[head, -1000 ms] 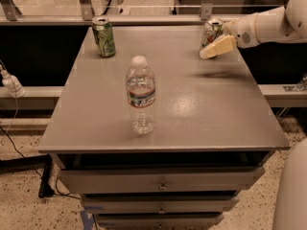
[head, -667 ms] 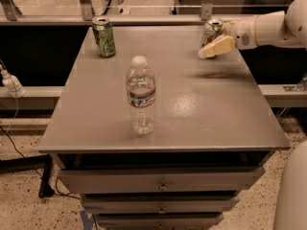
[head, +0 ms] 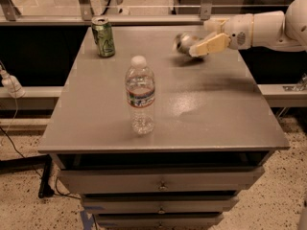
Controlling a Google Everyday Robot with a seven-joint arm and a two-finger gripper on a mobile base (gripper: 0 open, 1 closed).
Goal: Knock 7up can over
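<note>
The 7up can [head: 183, 42] is a blurred silver shape at the back right of the grey table [head: 192, 109], tipped off upright with its round end showing. My gripper [head: 207, 34] reaches in from the right on a white arm [head: 268, 28]. Its cream fingers [head: 210, 43] are spread apart, right against the can's right side, and it holds nothing.
A dark green can [head: 103, 36] stands upright at the back left corner. A clear plastic water bottle [head: 140, 101] stands upright in the middle front. A metal rail and glass panel run behind the table. Drawers sit under the tabletop.
My gripper has swept left across the back of the table. The 7up can, upright by the fingers before, has been pushed left and is tipping.
</note>
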